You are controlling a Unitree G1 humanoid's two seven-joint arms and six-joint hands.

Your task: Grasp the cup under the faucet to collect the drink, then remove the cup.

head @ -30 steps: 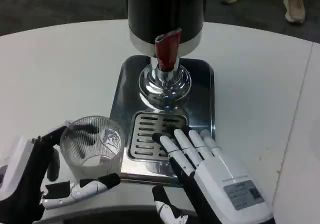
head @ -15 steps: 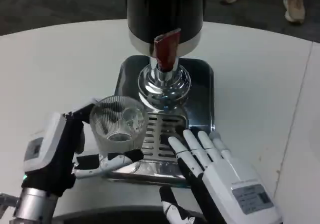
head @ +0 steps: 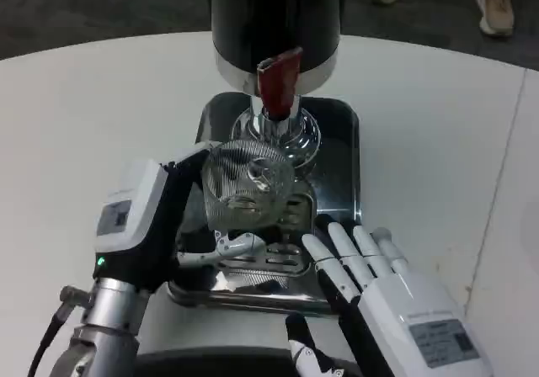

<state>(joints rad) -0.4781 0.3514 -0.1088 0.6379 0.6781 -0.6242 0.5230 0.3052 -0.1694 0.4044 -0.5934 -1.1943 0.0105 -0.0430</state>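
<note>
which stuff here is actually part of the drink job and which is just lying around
Part of the job:
- cup, clear ribbed glass, held by the left hand
- faucet with red lever on the dark dispenser
- drip tray with slotted grate

Just around:
- right hand, holding nothing, fingers spread at the tray's front edge
- white table
- shoes on the floor

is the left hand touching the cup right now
Touching. The head view shows the left hand wrapped around the clear cup, with a finger across its lower front, holding it beneath the faucet.
</note>
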